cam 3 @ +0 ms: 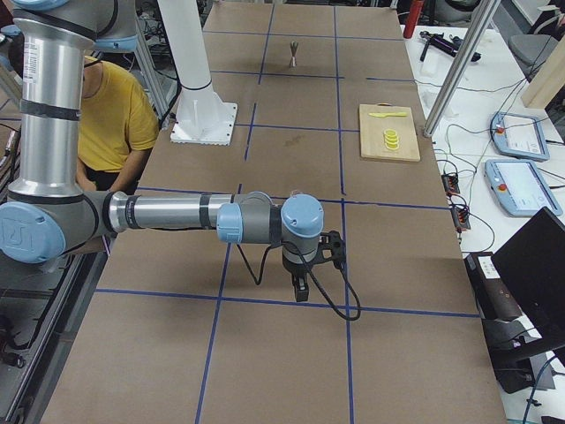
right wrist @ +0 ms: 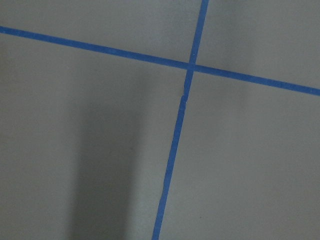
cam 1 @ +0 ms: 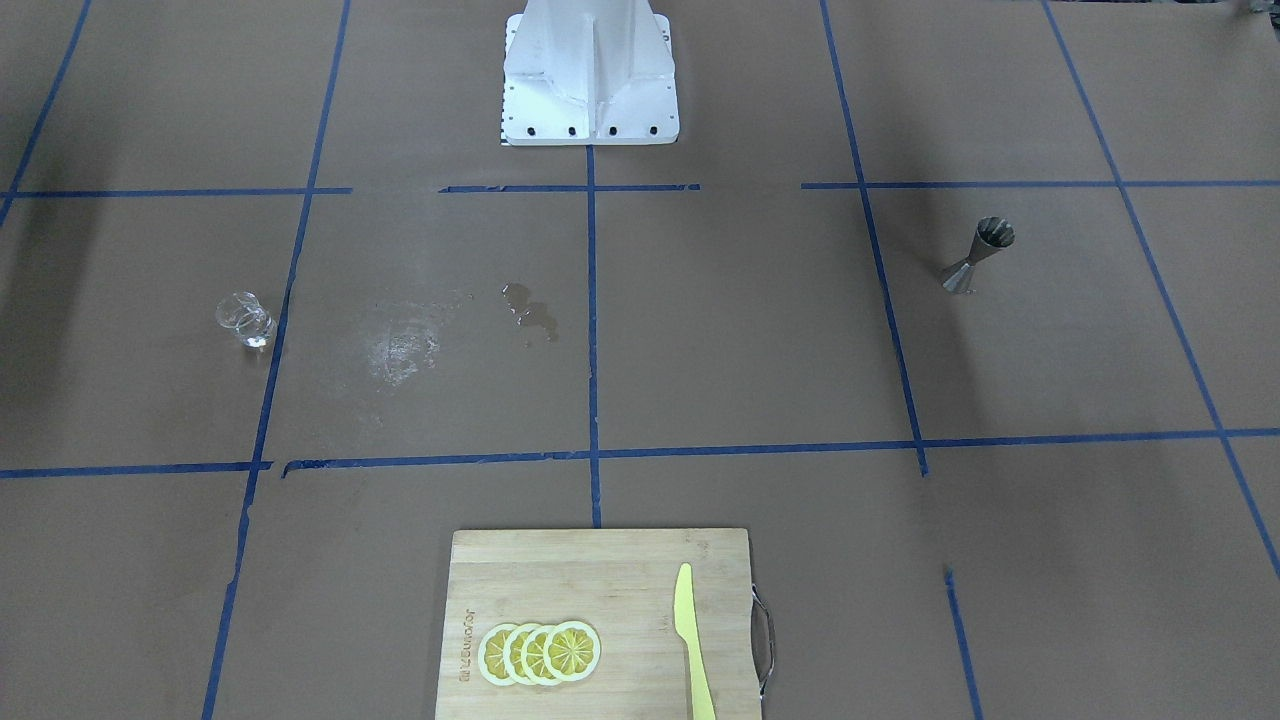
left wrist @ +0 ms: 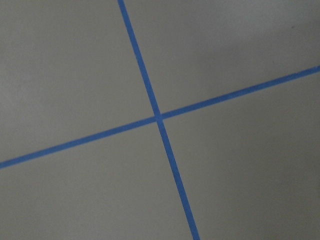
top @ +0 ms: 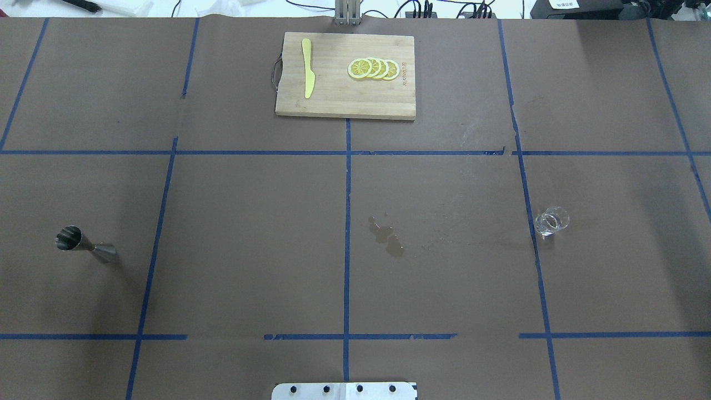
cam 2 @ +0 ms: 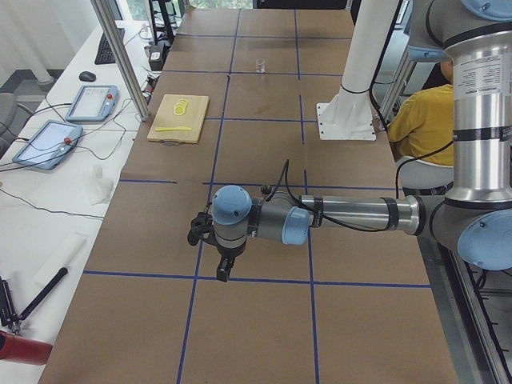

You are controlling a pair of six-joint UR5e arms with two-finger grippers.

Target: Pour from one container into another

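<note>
The small clear glass cup [cam 1: 245, 320] stands upright on the brown table, on the robot's right side [top: 551, 221], far off in the exterior left view [cam 2: 260, 66]. The silver hourglass jigger [cam 1: 978, 255] stands upright on the robot's left side [top: 84, 244], seen small in the exterior right view [cam 3: 293, 54]. My left gripper [cam 2: 226, 268] hangs high over the table's left end, far from the jigger. My right gripper [cam 3: 300, 287] hangs over the right end, far from the cup. Both show only in side views, and both are wide open. Both wrist views show only paper and blue tape.
A wooden cutting board [top: 344, 103] with lemon slices [top: 373, 68] and a yellow knife [top: 307, 75] lies at the far middle edge. A wet patch [top: 386, 236] marks the table centre. The white robot base [cam 1: 588, 75] stands mid-table. A person in yellow [cam 3: 110, 110] sits behind it.
</note>
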